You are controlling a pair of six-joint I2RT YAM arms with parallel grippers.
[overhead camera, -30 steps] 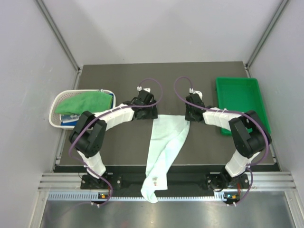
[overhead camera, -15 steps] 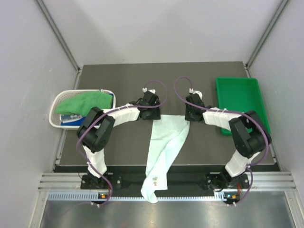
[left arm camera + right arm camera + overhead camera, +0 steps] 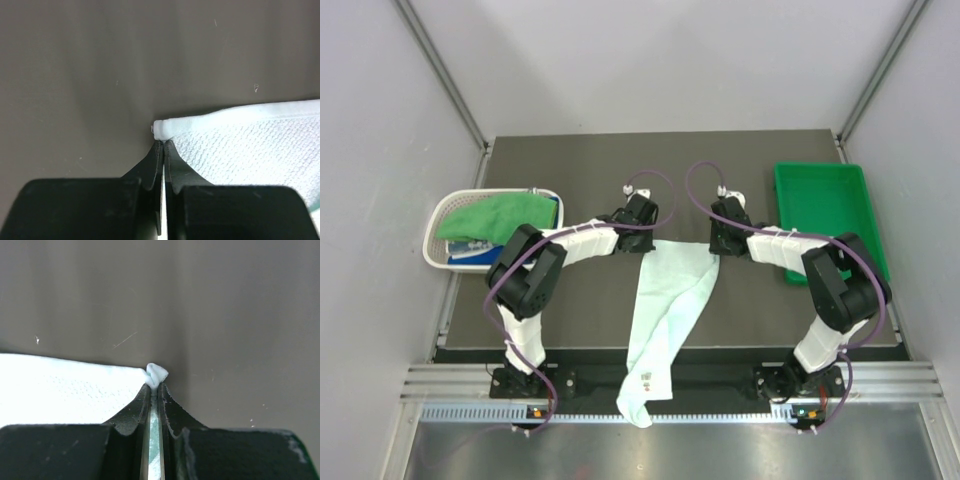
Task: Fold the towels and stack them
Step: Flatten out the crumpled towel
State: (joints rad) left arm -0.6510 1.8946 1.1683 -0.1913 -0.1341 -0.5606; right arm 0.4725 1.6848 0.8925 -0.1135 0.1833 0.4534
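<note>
To the left of my left gripper [image 3: 163, 145] a white mesh plastic basket [image 3: 442, 218] holding a bright green towel [image 3: 495, 213], left gripper closed, tips at one corner of the pale mint towel [image 3: 670, 290], catch unclear to me, right gripper [image 3: 156, 387] pinching the other corner, rigid green plastic tray [image 3: 825, 215] to its right.

The left arm [image 3: 535, 268] and right arm [image 3: 825, 270] had glossy black joints and white link shells, with a thin purple cable [image 3: 688, 183] looping over each wrist. The left tool [image 3: 163, 145] and right tool [image 3: 156, 388] had matte black tapered fingers [image 3: 147, 172]
</note>
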